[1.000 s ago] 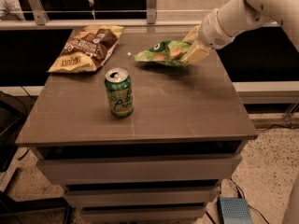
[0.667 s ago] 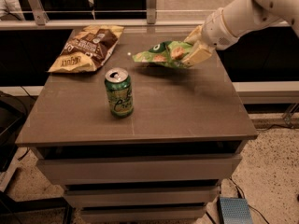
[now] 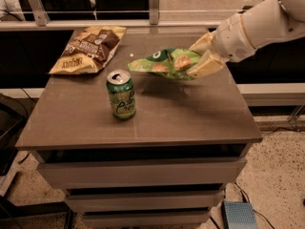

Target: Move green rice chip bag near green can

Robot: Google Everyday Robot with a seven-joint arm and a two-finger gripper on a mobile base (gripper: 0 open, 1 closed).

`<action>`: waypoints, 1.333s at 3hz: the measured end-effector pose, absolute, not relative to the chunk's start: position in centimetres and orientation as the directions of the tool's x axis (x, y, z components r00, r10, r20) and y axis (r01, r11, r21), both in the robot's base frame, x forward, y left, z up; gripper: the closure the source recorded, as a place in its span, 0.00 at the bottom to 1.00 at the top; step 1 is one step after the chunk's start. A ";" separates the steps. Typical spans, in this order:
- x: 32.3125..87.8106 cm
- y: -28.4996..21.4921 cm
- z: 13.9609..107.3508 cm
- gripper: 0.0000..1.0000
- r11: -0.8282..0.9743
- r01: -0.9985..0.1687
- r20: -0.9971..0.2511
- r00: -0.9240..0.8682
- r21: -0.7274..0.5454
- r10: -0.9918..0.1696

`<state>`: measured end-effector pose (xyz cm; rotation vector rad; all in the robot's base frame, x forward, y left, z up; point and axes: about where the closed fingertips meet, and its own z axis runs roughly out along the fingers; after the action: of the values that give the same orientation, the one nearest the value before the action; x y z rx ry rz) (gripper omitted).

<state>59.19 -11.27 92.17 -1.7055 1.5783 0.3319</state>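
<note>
- One green rice chip bag, crumpled light-green foil with a dark green round logo and orange chip pictures, hangs over the far right part of the tabletop. Its shadow lies on the surface under it.
- One gripper, with two pale yellowish fingers, is clamped on the right end of the bag, and the rest of the bag sticks out to the left.
- One white arm reaches in from the far right corner of the scene to the gripper.
- One green can, a small upright drink can with a silver top and a pale yellow-green label, stands on the table left of and nearer than the bag. The two are close but apart.
- One brown-and-yellow chip bag, larger and lying flat, rests at the far left corner, apart from the can.
- One brown flat-topped table bears the can and the brown bag. Three drawer fronts are stacked below its near edge.
- One blue box sits on the speckled floor at the near right.
</note>
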 end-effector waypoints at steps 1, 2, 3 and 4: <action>55.1 -10.7 91.6 1.00 0.034 -0.925 -0.642 0.236 -0.379 -0.730; 51.8 -9.9 90.4 1.00 0.009 -0.923 -0.627 0.254 -0.384 -0.736; 49.6 -8.9 89.2 1.00 -0.004 -0.926 -0.621 0.255 -0.376 -0.741; 48.1 -8.0 88.1 1.00 -0.006 -0.932 -0.620 0.246 -0.363 -0.745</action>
<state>48.09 -7.97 88.15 -1.7912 1.5424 0.3252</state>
